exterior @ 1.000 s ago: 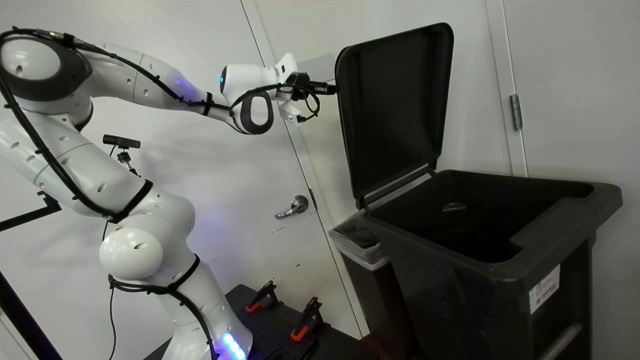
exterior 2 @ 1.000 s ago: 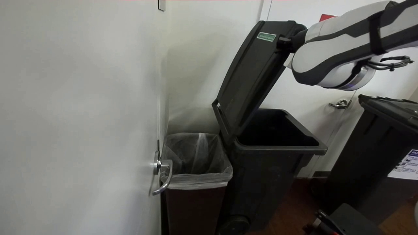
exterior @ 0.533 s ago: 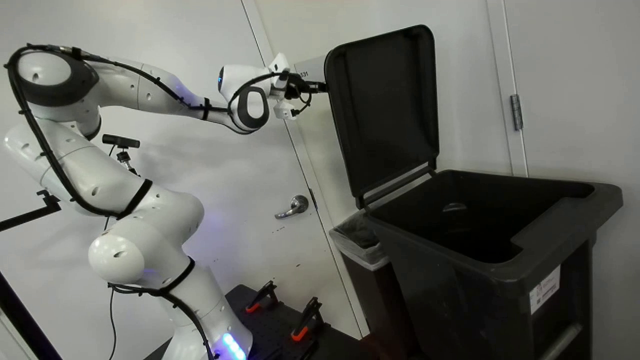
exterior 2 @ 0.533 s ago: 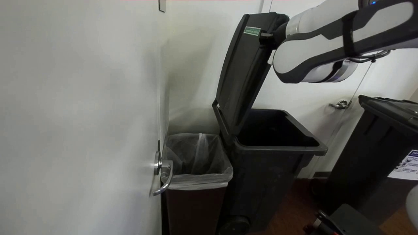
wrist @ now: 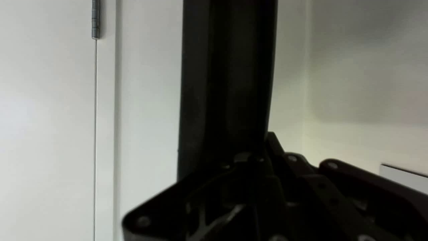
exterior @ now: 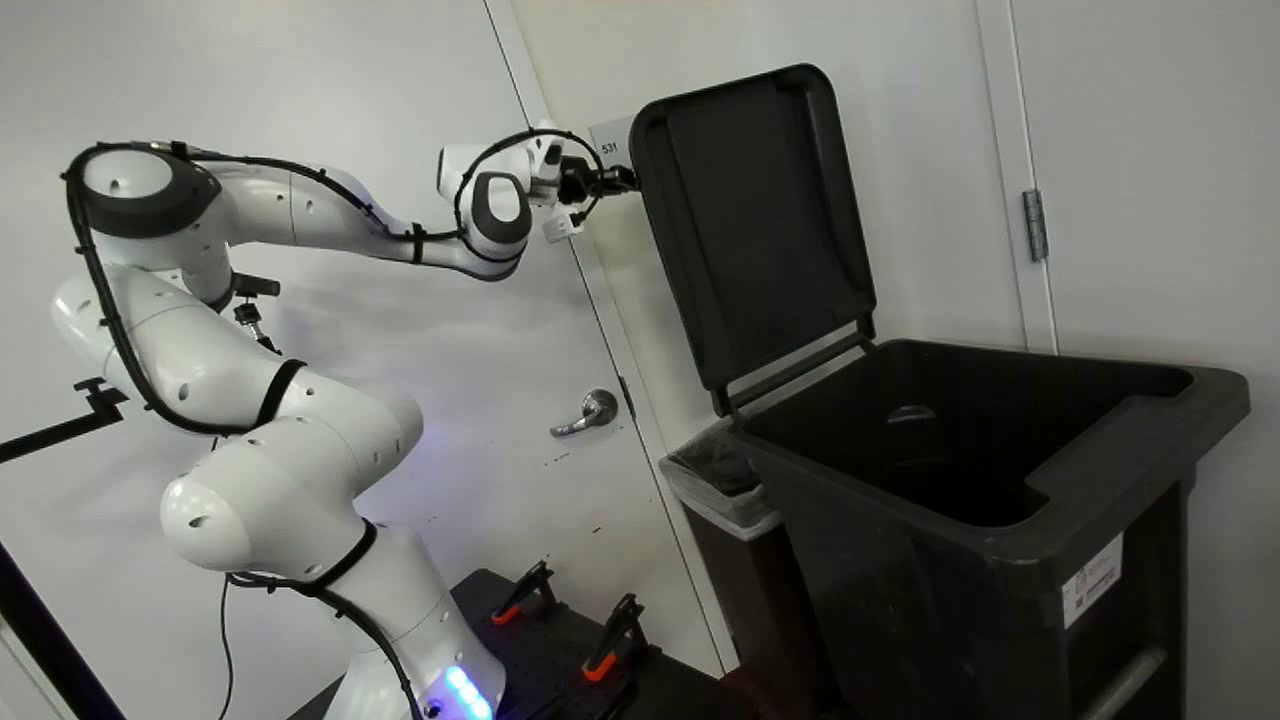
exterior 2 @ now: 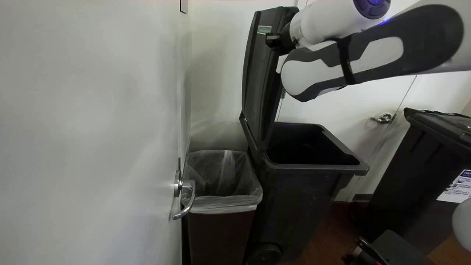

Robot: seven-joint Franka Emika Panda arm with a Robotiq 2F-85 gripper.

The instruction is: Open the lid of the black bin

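Nearest, in the wrist view: make out dark fingers (wrist: 275, 144) drawn together on a side rim of the lid (exterior: 755, 220). Too dark there to separate the inner pad from the plastic. In an exterior view, note the gripper (exterior: 628, 180) clamped on that rim, well above the hinge. In an exterior view, see a fingertip (exterior 2: 272, 39) against the outer face, just beside the green-and-white sticker (exterior 2: 264, 29).

Trace the arm (exterior: 215, 350) back: a wrist (exterior: 495, 215) bent just behind the gripper, a forearm (exterior: 300, 210) near level, an elbow (exterior: 130, 190) held high, an upper arm slanting down to a bulky shoulder, then a base (exterior: 455, 690) with blue-white lights. Note a black cable (exterior: 110, 300) strapped along most of the length.

Find the lid near upright, hinged at the back rim of the black bin (exterior: 920, 600), recessed underside toward the dark mouth.

Just beside, on the hinge side, see a brown waste bin (exterior 2: 220, 235) with a clear liner (exterior 2: 228, 204) folded over its rim. Near the base, count two orange-tipped clamps (exterior: 612, 645) on a black platform (exterior: 545, 645). Farther back, find a pale door (exterior: 470, 460) with a lever handle (exterior: 585, 413). Well apart, in an exterior view, note a second dark bin (exterior 2: 415, 165).
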